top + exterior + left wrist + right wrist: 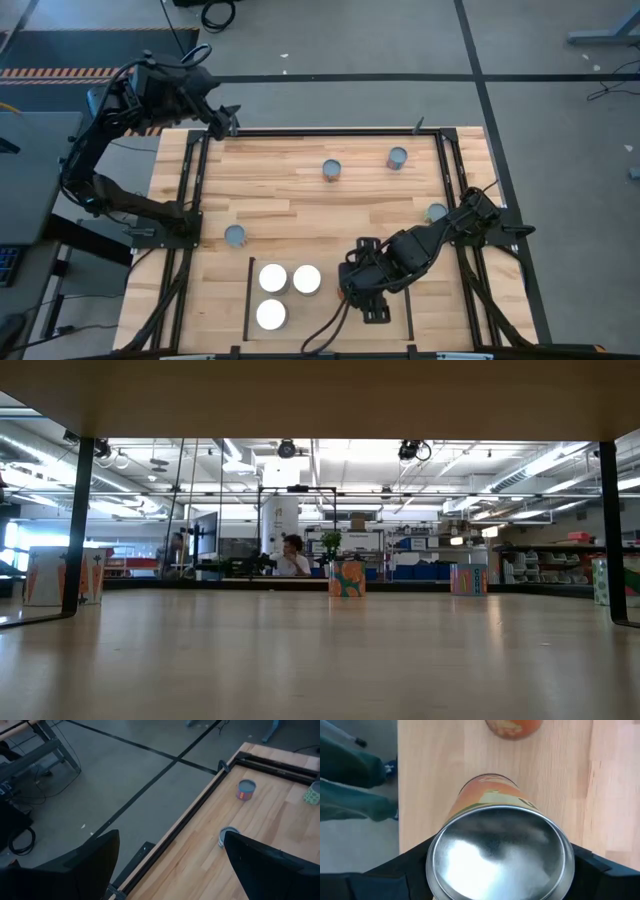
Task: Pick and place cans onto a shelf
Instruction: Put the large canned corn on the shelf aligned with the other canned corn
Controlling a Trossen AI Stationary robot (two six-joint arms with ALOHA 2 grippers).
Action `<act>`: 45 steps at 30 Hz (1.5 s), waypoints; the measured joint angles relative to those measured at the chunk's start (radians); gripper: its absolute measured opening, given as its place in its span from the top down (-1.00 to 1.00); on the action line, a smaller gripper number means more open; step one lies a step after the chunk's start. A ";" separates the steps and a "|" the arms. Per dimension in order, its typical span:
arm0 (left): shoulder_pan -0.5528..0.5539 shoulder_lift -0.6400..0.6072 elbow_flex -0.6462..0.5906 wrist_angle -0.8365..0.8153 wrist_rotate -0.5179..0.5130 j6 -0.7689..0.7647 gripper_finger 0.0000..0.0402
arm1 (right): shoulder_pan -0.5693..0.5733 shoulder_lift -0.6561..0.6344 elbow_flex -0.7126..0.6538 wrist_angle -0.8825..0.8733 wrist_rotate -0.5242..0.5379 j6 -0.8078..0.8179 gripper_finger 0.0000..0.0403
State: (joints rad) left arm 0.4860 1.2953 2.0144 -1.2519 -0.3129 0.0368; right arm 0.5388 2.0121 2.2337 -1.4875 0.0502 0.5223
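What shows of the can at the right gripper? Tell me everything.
The can is a short cylinder with a shiny bare-metal end facing the wrist camera and an orange and pale green label. It sits over pale wood, between the right gripper's dark fingers, which seem to press its two sides.

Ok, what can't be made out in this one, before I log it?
- High view: the right claw is covered by its own arm, so its fingers can't be seen there, and only an orange sliver of its can shows.
- Right wrist view: the can sits between the fingers, cut off by the frame edge; contact with the shelf is hidden.
- Low view: an out-of-focus band along the top; neither arm appears.
- Left wrist view: the open left claw holds nothing; the can labels are too small to read.
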 joint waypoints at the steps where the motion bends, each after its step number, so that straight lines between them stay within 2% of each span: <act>1: 0.000 0.000 0.000 0.012 0.000 0.000 -0.81 | 0.000 0.000 0.000 0.012 0.008 -0.003 -0.57; 7: 0.000 0.000 0.000 0.051 0.000 0.005 -0.81 | -0.008 -0.001 -0.014 0.026 0.003 -0.042 -0.67; 14: -0.001 0.001 0.000 0.083 0.000 -0.103 -0.81 | -0.003 -0.001 -0.018 -0.005 -0.004 -0.083 -0.76; 20: -0.001 0.005 0.000 0.082 0.000 -0.104 -0.81 | -0.020 -0.001 -0.012 0.004 -0.010 -0.099 -0.81; 26: -0.001 0.007 0.000 0.136 0.001 -0.154 -0.81 | -0.017 -0.031 0.067 -0.041 0.038 -0.106 -0.81; 29: -0.001 0.007 0.000 0.170 0.043 -0.184 -0.81 | -0.005 -0.063 0.070 -0.091 0.058 -0.100 -0.79; 33: -0.003 0.007 0.000 0.160 0.126 -0.214 -0.81 | 0.024 -0.107 0.016 -0.084 0.092 -0.104 -0.77; 38: -0.063 0.007 0.000 0.137 0.201 -0.262 -0.81 | 0.038 -0.156 -0.105 -0.084 0.175 -0.069 -0.73; 45: -0.218 0.003 0.000 0.110 0.217 -0.345 -0.81 | 0.037 -0.251 -0.259 -0.084 0.241 0.031 -0.72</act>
State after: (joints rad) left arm 0.2675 1.2983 2.0144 -1.1419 -0.0959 -0.3083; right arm 0.5762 1.7608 1.9752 -1.5717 0.2912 0.5533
